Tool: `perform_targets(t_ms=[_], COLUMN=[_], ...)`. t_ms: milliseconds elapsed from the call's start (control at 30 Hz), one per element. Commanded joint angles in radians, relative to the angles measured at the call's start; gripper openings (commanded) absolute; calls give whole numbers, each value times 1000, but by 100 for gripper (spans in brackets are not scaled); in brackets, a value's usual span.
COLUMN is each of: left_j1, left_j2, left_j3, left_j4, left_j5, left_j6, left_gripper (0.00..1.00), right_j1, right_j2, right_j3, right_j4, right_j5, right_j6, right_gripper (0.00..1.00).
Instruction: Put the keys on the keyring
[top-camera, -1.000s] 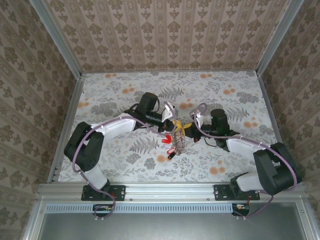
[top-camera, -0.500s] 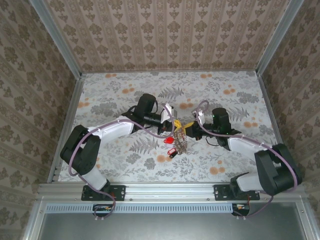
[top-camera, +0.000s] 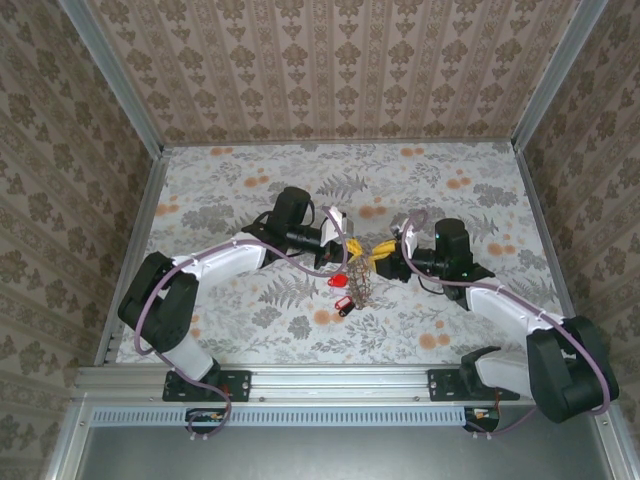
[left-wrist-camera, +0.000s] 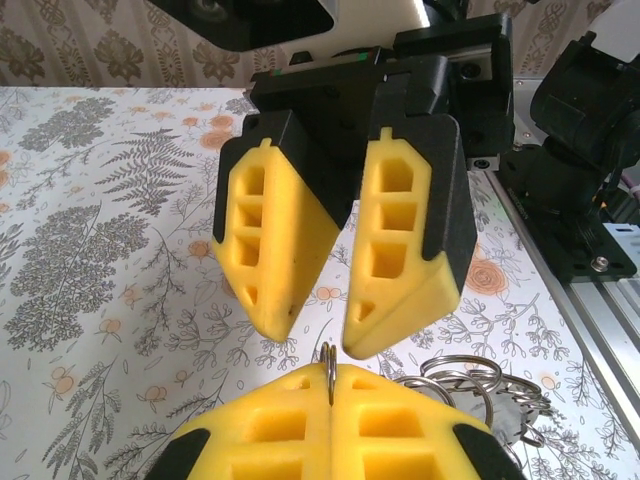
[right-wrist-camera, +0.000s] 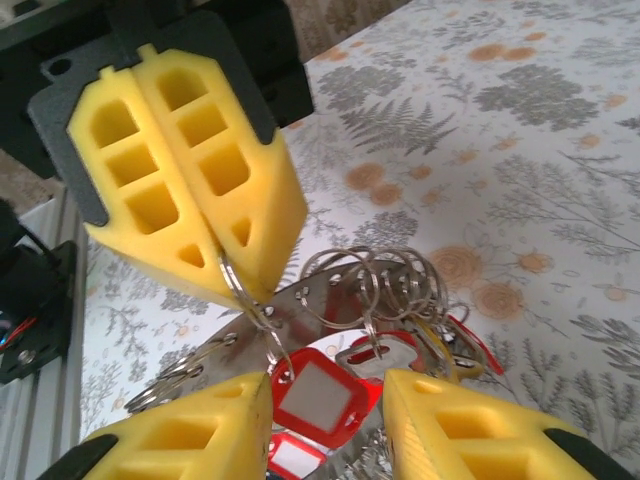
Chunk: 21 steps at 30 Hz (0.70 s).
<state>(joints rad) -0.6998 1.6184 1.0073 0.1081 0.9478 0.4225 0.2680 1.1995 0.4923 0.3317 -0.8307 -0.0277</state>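
Two arms meet nose to nose over the key bundle at mid-table.

The left arm (top-camera: 225, 262) and right arm (top-camera: 500, 300) each reach inward from their bases, forearms low, so the two grippers face each other well above the table (top-camera: 450, 180). The left gripper (right-wrist-camera: 238, 290) is closed, its two fingers pressed together on one thin split ring (right-wrist-camera: 232, 278). The right gripper (right-wrist-camera: 325, 390) stands with its jaws apart and grips nothing; a red key head lies in the gap below them. The keyring (right-wrist-camera: 300, 300), a flat silver band, lies just under the pinched ring. The keys (top-camera: 347, 288) hang beneath it. Three red heads can be counted; the overlapping split rings cannot.
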Motion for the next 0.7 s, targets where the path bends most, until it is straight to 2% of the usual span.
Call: perform_targets(t_ms=[0,300,567,667], left_j1=[-3,-4,-2,-3], left_j2=[-31,-35,-43,-49], left_j3=[19,20,19,15], left_j4=[4,5,8,19], left_j5=[60,74,71,69], left_j6=[19,18,19,20], left_gripper=[0,0,0,0], right_j1=[-4,-12,-18,-34], right_j2=[31,115,156,178], right_j3=[48,107,103,105], right_j4=[-13,-40,-31,-19], right_j5=[-116,-181,-215,-217], right_j6=[-51,-54,-32,22], right_gripper=[37,23,1,0])
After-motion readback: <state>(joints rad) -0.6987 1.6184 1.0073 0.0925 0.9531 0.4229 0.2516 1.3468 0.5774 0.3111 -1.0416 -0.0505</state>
